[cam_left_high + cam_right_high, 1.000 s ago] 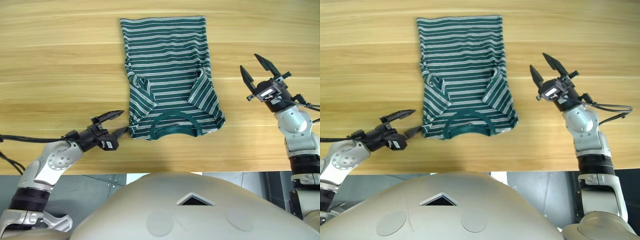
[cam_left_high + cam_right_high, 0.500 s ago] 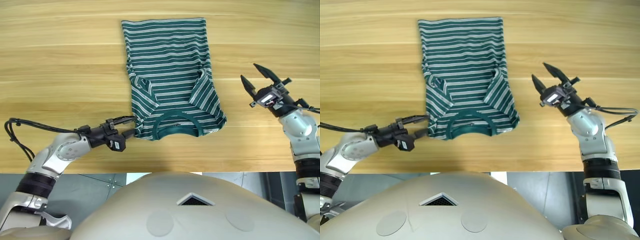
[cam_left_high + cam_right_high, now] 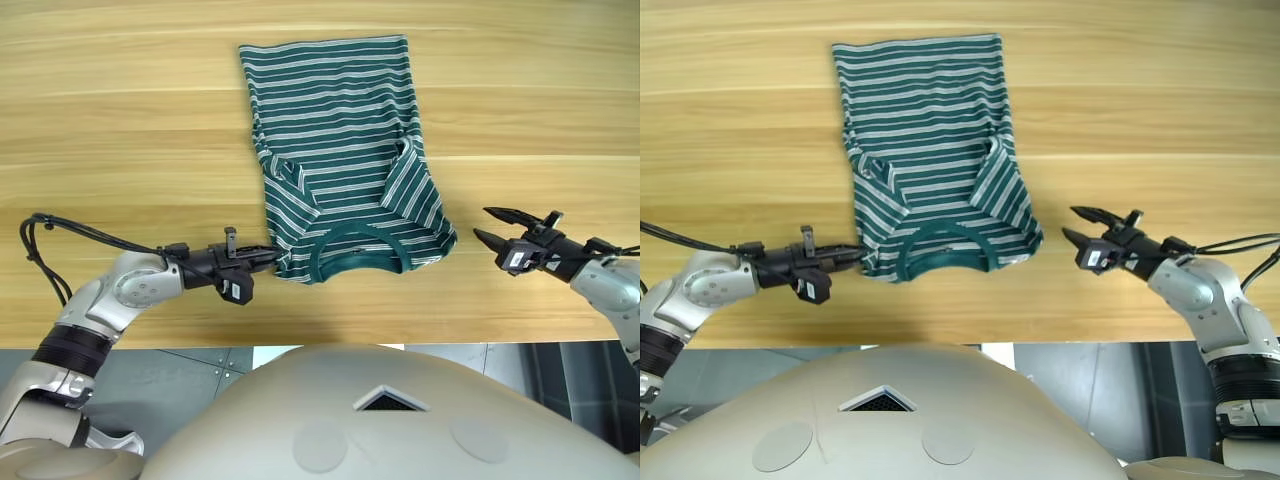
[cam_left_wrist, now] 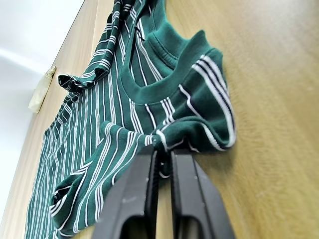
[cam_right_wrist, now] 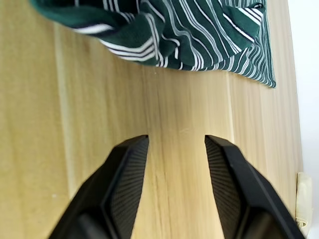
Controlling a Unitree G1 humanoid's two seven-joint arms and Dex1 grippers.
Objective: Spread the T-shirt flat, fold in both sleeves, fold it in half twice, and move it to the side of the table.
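Green-and-white striped, the T-shirt (image 3: 340,130) lies flat in the upper middle of the head view on the pale wood worktop (image 3: 120,120). Its collar (image 3: 358,248) is at the lower end and its hem at the upper end. Both sleeves (image 3: 285,172) look turned in over the body, so the cloth forms a narrow upright oblong — the spreading and the sleeve folds appear done.

The left tool (image 4: 163,153) is clenched on the shirt's lower-left shoulder corner, with a pinch of striped fabric caught between its fingers. The right tool (image 3: 482,223) is released, jaws apart. It sits low over the bare wood at the lower right of the frame, near the lower-right shoulder corner but not touching it.

No halving fold is visible yet, since the shirt shows its full length from collar to hem. By my reading the first fold in half is being set up, with one corner gripped and the other not yet taken. Both folds in half remain to be done — and so does the move to the side of the worktop.
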